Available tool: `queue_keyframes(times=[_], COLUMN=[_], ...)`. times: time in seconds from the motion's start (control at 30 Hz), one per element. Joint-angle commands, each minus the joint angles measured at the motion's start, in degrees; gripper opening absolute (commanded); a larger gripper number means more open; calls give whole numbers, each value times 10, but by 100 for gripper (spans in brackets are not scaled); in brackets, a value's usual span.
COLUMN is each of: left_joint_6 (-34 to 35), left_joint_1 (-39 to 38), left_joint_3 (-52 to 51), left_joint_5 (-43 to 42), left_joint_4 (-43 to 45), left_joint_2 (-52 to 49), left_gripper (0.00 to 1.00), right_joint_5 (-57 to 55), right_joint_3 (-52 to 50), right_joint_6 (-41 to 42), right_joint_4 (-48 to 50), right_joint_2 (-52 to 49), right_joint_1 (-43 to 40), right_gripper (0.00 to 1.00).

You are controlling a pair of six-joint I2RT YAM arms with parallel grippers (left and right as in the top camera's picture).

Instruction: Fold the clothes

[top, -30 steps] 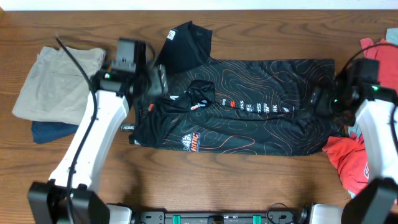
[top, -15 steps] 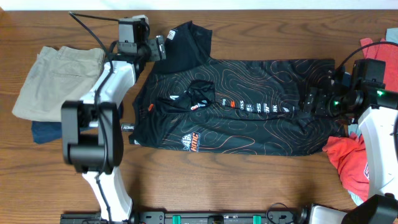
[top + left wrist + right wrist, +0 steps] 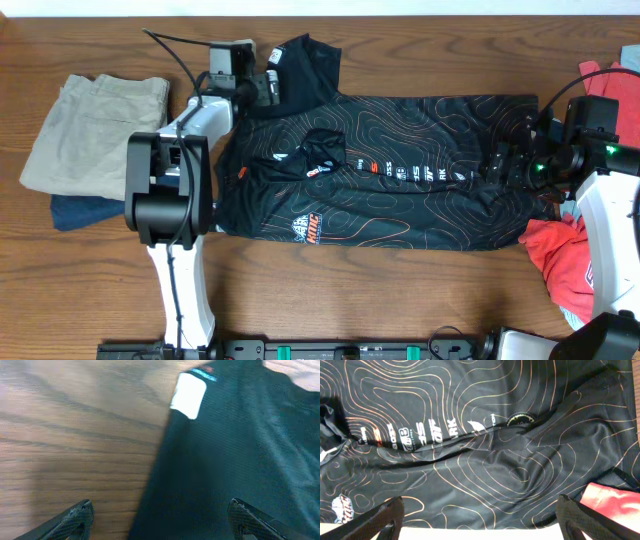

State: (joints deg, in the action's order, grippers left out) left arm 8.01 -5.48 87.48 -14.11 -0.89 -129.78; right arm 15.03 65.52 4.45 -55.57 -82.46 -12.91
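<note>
- Jersey (image 3: 400, 180), black with orange contour lines, lies spread across the middle of the tabletop (image 3: 400, 300), one sleeve (image 3: 300, 70) pointing to the upper left of the frame.
- Left jaws stand wide and empty over that sleeve's edge.
- Right jaws stand wide and empty above the jersey's right end, near a red garment (image 3: 560, 255).

The jersey (image 3: 400, 175) lies across the middle of the tabletop (image 3: 350, 290), a folded pile (image 3: 90, 140) apart on its left, a heap (image 3: 560, 250) against its right end, the left gripper (image 3: 264, 86) over its far-left sleeve and the right gripper (image 3: 500, 162) over its right end.
</note>
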Motion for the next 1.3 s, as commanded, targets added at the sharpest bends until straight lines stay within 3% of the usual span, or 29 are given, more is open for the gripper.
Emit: queue_keyframes(times=[0.0,0.17,0.23,0.27,0.3,0.57,0.87,1.27], left_joint_6=[1,-3,-3,-3,-3,-3,22,21], left_joint_1=[-23,-55,-63,-66,-68,-69,-61,-59], left_joint_3=[4,4,4,4,4,4,4,4], left_joint_5=[-33,-24,-3,4,11,17,13,-11], left_joint_4=[-17,-20,-21,-23,-26,-49,-99,-182], left_joint_2=[-24,-25,-25,-25,-25,-21,56,100], left_gripper=[87,83,64,47,36,15,12,10], right_joint_5=[2,0,0,0,0,-1,-45,-103], right_joint_3=[2,2,2,2,2,2,2,2], right_joint_6=[-9,-9,-9,-9,-9,-9,-20,3], right_joint_4=[9,30,34,35,35,56,166,443], right_joint_2=[6,5,4,4,4,2,-78,-236], right_joint_1=[7,7,7,7,7,7,7,5], right_gripper=[96,96,96,96,96,96,95,90])
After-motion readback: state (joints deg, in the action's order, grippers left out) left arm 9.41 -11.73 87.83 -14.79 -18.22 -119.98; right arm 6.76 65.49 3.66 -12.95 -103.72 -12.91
